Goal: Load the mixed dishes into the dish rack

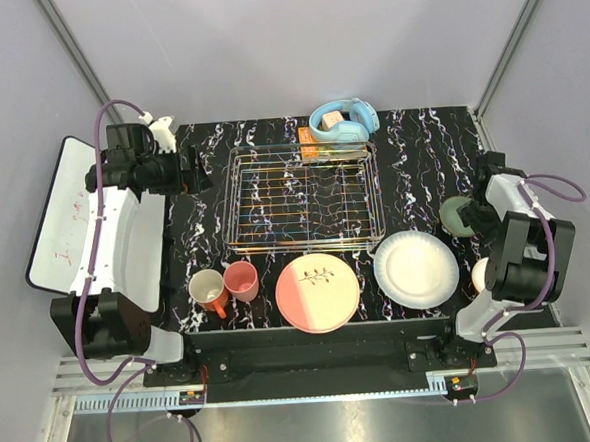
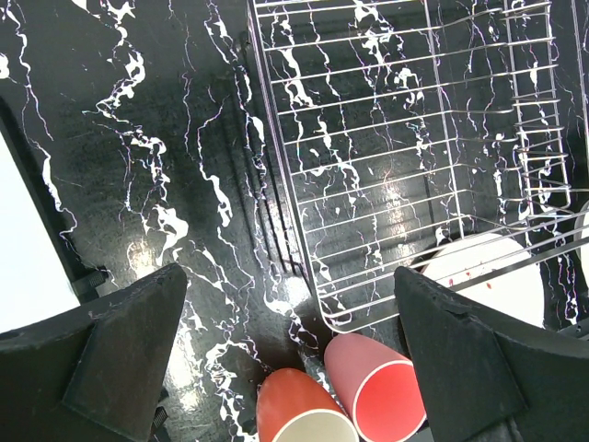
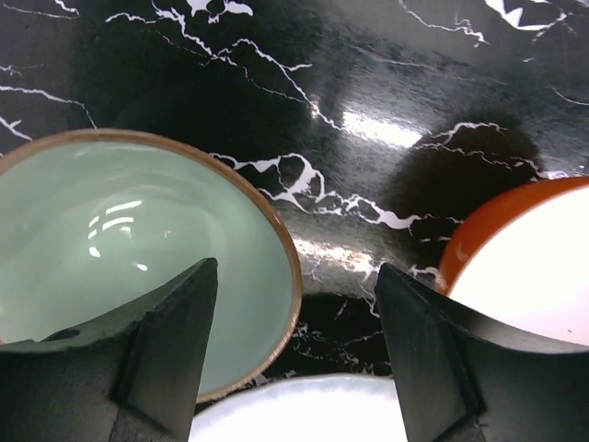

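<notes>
The silver wire dish rack [image 1: 304,198] stands empty mid-table and fills the upper right of the left wrist view [image 2: 405,157]. In front of it lie the cream mug with the orange handle [image 1: 208,291], the salmon-pink cup [image 1: 242,280], the pink-and-cream plate [image 1: 317,293] and the white plate [image 1: 415,269]. My left gripper [image 1: 187,174] is open and empty above the table left of the rack; the cup [image 2: 377,391] and mug [image 2: 299,414] show low between its fingers. My right gripper [image 1: 472,215] is open, straddling the rim of the pale green bowl [image 3: 120,249]. The orange-outside bowl [image 3: 525,267] sits in front of it.
Light blue headphones [image 1: 344,121] on an orange box lie behind the rack. A white board with red marks [image 1: 85,224] lies off the table's left edge. The white plate's rim [image 3: 304,410] is just below the right gripper. The right arm partly hides the orange-outside bowl [image 1: 482,273].
</notes>
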Tool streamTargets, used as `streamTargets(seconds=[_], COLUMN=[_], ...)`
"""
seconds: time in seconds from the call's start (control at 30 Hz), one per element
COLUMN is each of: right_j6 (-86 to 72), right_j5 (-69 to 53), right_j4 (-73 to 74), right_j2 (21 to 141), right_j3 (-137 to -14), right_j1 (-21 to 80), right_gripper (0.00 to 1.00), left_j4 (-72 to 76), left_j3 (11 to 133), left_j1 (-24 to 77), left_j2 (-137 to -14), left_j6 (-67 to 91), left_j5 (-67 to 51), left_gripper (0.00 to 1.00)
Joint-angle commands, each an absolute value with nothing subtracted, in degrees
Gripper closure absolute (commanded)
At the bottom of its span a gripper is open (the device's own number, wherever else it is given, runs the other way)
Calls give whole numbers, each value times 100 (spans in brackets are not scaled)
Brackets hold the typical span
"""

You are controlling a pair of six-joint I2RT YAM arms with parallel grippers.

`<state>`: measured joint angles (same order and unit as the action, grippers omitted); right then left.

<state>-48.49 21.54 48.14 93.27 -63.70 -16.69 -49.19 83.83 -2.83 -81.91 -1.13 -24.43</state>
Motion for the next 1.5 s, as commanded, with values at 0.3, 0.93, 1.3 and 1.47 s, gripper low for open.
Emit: streamTargets(seconds=[0.3, 0.93, 1.3, 1.47], right_j6=[-5124, -4432, -2551, -1513], right_j5=[2320, 3171, 4656, 5887], right_j4=[4113, 3938, 4017, 4025], right_j2=[10011, 7955, 8709, 9798], right_j3=[-6241, -6538, -8858, -9755], right_j1=[-1740, -213, 1949, 2960], right_gripper=[37, 100, 100, 100], left_j4=[-4728, -4658, -4526, -4526], left_j3=[8297, 8262, 8341, 8227], left_j1=[-378, -360, -352, -352], left_j2=[-8016, -8252, -8666, -8587], left_j6=[-290, -18, 167, 141], left_j5=[-2839, -3129, -3190, -3164], left_gripper=[1, 5, 8, 8])
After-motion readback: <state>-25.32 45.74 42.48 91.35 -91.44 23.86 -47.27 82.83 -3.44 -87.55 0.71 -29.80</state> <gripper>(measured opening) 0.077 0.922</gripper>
